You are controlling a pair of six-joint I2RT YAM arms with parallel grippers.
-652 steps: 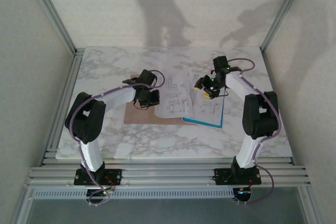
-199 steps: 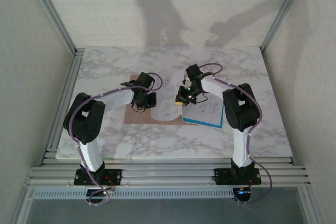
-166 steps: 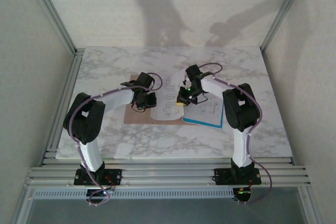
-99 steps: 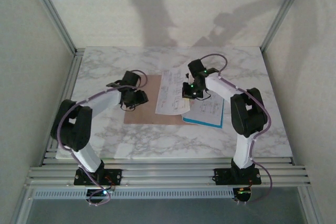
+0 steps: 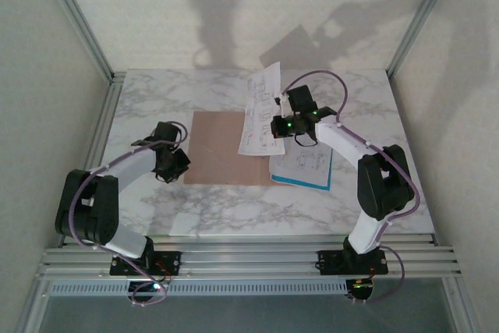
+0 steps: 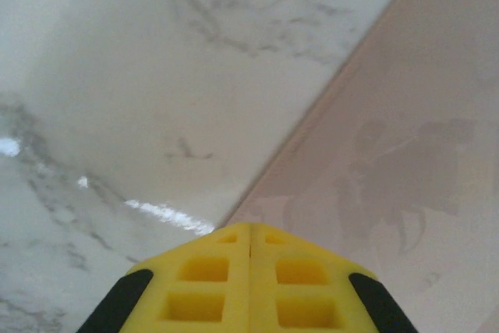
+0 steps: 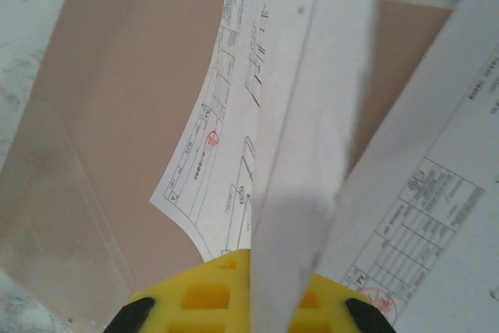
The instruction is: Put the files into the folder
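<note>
The folder (image 5: 218,150) lies flat on the marble table, a plain pinkish-brown card, also seen in the right wrist view (image 7: 117,115). My right gripper (image 5: 277,126) is shut on a white printed file sheet (image 5: 260,111). The sheet is lifted and stands tilted over the folder's right edge, and it rises between the yellow fingers (image 7: 203,294) in the wrist view. A second file (image 5: 306,165), with a blue edge strip, lies flat on the table to the right. My left gripper (image 5: 173,164) is shut and holds nothing. It is low at the folder's left edge (image 6: 327,122).
The white marble table (image 5: 156,99) is bare to the left of and behind the folder. Aluminium frame posts (image 5: 78,21) and white walls enclose the table. Both arm bases sit on the rail at the near edge (image 5: 249,259).
My left arm has drawn back leftward off the folder to its left edge. My right gripper has raised the sheet from lying flat to standing tilted above the folder's right side.
</note>
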